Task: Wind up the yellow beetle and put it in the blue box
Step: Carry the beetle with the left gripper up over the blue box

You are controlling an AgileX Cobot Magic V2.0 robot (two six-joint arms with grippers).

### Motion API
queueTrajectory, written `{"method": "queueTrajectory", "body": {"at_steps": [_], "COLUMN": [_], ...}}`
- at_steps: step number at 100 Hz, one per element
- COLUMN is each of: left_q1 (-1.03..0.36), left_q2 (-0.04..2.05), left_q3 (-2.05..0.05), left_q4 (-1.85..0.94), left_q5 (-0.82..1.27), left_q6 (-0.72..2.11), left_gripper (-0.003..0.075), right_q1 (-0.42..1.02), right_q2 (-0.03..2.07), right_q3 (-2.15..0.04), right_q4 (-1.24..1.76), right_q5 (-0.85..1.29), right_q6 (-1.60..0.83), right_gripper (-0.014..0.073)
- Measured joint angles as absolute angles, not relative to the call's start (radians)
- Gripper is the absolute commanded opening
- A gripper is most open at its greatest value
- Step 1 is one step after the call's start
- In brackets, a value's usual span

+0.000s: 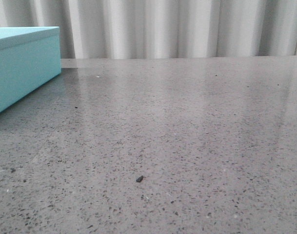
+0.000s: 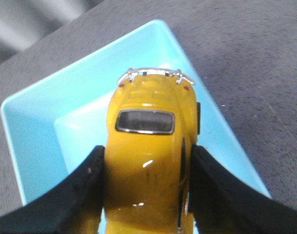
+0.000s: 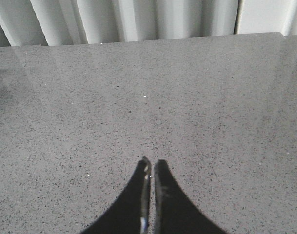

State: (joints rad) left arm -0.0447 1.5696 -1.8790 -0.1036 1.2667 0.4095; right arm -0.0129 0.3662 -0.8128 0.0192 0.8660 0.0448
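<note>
In the front view neither arm shows, and the large light turquoise-blue rectangular box (image 1: 22, 66) is cut off by the left edge of the frame at upper left, so only one corner, part of a flat matte side and a lid edge are visible. The small bright yellow toy beetle car is out of sight in that view.

In the left wrist view the car's front end runs off the bottom edge. What shows of the small yellow beetle car (image 2: 149, 146) is glossy rounded bodywork, a dark chrome-rimmed rear window and a thin silver bumper. The left gripper (image 2: 147, 190) is clamped on its flanks with broad matte black fingers (image 2: 85, 192). Behind it sits the open turquoise box (image 2: 36, 131), smooth inside walls and floor showing, with one corner hidden by the fingers.

The right gripper (image 3: 151, 195) has its tapered black tips pressed together over the speckled grey stone-like tabletop (image 3: 211, 107). Pale pleated curtains (image 3: 138, 19) fill the top of the frame.
</note>
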Motion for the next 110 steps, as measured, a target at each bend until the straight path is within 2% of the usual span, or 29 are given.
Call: {"method": "queueTrajectory", "body": {"at_steps": [22,59,110], "left_q1": [0.014,0.024,0.024], "left_q2": [1.57,1.59,1.742], "left_q3": [-1.774,-1.556,-1.534], "left_q4": [-0.104,-0.099,-0.096], "left_q5": [1.267,1.261,1.235], "left_q6": [0.341,0.332,0.332], "left_gripper": [0.0059,0.0062,0.0083], "right_q1": [-0.013,-0.013,-0.013], "right_q2": [0.366,0.366,0.366], "right_q3": [-0.813,-0.813,-0.813], "right_q4": [0.019,0.019,0.019], "right_q5": [0.868,0.868,0.888], "right_q6": [0.045,0.045,0.045], "right_gripper": [-0.0061,-0.0061,-0.0061]}}
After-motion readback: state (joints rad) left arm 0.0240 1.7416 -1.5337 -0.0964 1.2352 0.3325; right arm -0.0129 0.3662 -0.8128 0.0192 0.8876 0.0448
